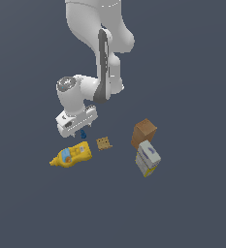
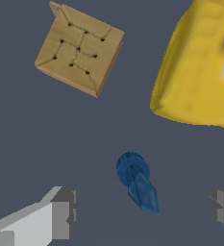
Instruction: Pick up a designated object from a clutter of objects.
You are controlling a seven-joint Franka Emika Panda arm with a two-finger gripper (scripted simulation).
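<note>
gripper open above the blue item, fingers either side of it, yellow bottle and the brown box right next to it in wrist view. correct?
One thing is off: the neighbour in the wrist view is the small tan square, not the brown box, which sits apart toward the exterior view's right. The rest holds: the gripper is open, fingers either side of the blue item, yellow bottle close by.

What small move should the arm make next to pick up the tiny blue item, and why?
Probably lower straight down: the end effector is open, its fingers flank the tiny blue item, and nothing is gripped yet.
</note>
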